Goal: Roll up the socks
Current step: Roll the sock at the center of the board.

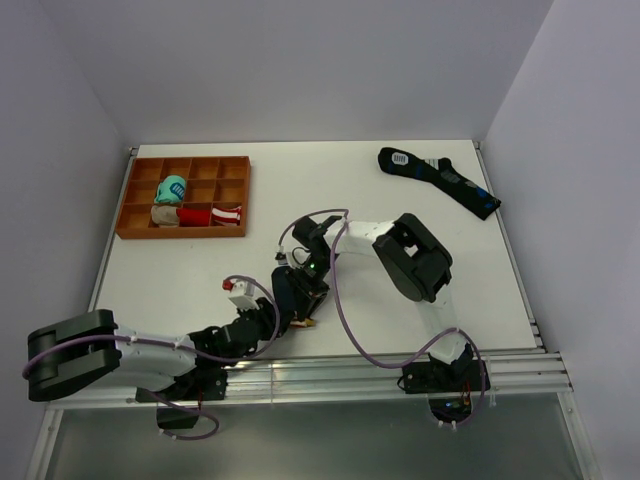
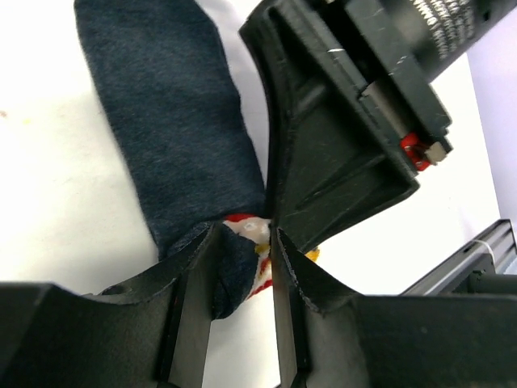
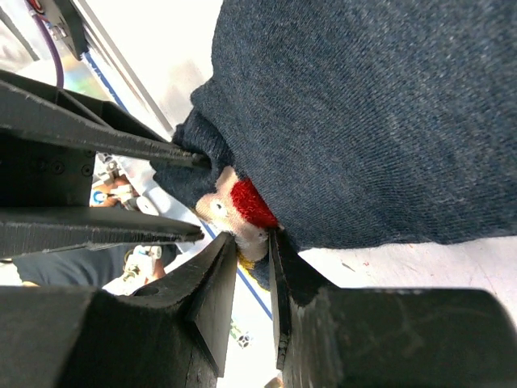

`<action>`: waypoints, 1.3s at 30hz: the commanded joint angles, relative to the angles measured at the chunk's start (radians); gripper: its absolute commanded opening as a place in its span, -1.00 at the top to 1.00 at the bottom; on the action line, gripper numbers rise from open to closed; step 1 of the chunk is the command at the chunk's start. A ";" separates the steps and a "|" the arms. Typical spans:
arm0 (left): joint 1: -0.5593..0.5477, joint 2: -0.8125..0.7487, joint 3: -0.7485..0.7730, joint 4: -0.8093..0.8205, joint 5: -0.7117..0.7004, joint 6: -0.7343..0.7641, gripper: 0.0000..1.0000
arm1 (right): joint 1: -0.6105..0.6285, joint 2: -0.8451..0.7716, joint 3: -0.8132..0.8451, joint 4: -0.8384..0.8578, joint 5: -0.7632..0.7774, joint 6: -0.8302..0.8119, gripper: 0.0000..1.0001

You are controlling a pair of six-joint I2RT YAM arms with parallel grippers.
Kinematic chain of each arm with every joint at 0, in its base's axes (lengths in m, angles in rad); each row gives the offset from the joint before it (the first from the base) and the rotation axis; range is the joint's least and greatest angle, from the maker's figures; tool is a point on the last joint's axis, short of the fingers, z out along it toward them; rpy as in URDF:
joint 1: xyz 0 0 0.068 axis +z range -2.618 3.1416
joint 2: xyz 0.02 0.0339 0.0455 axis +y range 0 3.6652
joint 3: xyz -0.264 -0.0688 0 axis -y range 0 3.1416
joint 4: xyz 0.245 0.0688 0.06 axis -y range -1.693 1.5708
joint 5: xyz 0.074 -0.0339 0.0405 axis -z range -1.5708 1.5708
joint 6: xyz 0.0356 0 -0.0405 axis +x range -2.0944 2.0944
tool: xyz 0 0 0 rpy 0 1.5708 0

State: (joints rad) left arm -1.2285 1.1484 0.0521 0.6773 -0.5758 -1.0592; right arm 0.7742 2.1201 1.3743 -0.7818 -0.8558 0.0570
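Pale lavender-grey walls [image 1: 300, 60] close in three sides of a flat white counter [image 1: 180, 270], and ribbed metal rails [image 1: 330, 375] run along its near edge. At the rear left stands an orange-brown compartment tray [image 1: 200, 234] holding a teal rolled bundle [image 1: 172, 188], a beige bundle [image 1: 164, 214] and a red-and-white one [image 1: 218, 214]. At the rear right a long dark sock with blue marks and a white patch [image 1: 440, 180] lies flat and slanted.

Near the counter's front middle, both arms meet over the short dark navy sock pair [image 2: 170, 121]. It lies flat on the white surface, and the end with the small red-white-yellow patch [image 3: 245, 204] is bunched up. The left pincer [image 2: 245, 242] is part open around the folded navy fabric at that end. The right pincer [image 3: 252, 242] pinches the patch edge just beside it, its tip almost touching the left one's.
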 commanded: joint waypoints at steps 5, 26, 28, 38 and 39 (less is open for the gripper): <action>-0.026 0.005 -0.141 -0.101 -0.052 -0.098 0.25 | -0.001 0.023 0.035 0.010 0.049 -0.029 0.44; -0.081 0.041 -0.104 -0.221 -0.032 -0.232 0.75 | -0.024 -0.015 -0.017 0.121 0.028 0.001 0.43; -0.081 0.028 -0.075 -0.277 -0.012 -0.251 0.94 | -0.024 -0.023 -0.030 0.148 0.031 0.009 0.42; -0.080 0.056 -0.060 -0.378 0.080 -0.377 0.99 | -0.024 -0.135 -0.129 0.344 0.086 0.070 0.24; -0.078 0.053 -0.060 -0.384 0.089 -0.384 0.99 | -0.024 -0.143 -0.136 0.363 0.104 0.078 0.23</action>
State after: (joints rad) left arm -1.2930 1.1656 0.0689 0.5056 -0.6350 -1.3983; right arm 0.7547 2.0342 1.2572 -0.5644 -0.8394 0.1192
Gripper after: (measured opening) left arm 0.033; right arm 0.378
